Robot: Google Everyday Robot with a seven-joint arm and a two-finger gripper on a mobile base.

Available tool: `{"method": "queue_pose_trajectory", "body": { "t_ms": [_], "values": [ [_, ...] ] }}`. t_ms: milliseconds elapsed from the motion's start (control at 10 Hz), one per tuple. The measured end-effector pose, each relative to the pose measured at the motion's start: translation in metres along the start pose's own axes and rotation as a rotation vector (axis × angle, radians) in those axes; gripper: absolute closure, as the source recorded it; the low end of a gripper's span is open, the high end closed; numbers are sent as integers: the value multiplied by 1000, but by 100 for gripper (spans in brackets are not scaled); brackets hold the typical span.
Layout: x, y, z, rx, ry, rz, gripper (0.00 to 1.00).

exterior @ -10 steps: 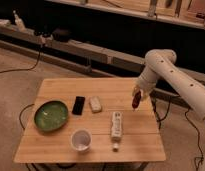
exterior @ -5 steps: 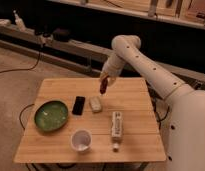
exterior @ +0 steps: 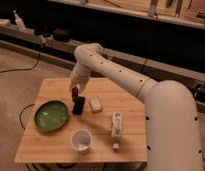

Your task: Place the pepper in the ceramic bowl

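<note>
My gripper (exterior: 74,93) hangs over the left middle of the wooden table (exterior: 56,145), just right of the ceramic bowl (exterior: 51,116). It is shut on the pepper (exterior: 74,94), a small dark red piece held just above the black phone (exterior: 78,105). The bowl is a wide dark green dish at the table's left side, and nothing shows inside it. The pepper is beside the bowl's right rim, not over it.
A small white block (exterior: 96,104) lies right of the phone. A white bottle (exterior: 116,125) lies on its side at the right. A white cup (exterior: 81,140) stands near the front edge. Shelves and cables run behind the table.
My arm has swung left across the table with the pepper, from the right edge to above the phone, close to the bowl.
</note>
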Motion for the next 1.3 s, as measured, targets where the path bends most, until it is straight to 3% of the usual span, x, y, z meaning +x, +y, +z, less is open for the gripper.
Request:
{"method": "queue_pose_trajectory", "body": {
  "t_ms": [200,300,400,600,800,1000,1100,1300],
  "values": [
    [-5,-43,18,7,-1,-89,58],
    [-10,-66,22,27,-18,-123,50],
    [-20,-91,22,63,-53,-155,39],
    [-62,-125,6,143,-164,-218,21],
    [-81,-127,-6,145,-195,-244,20],
    [-70,-108,-11,95,-144,-204,20],
    [-52,-88,-14,60,-92,-151,20],
    [-49,-86,-15,54,-82,-143,20]
  ]
}}
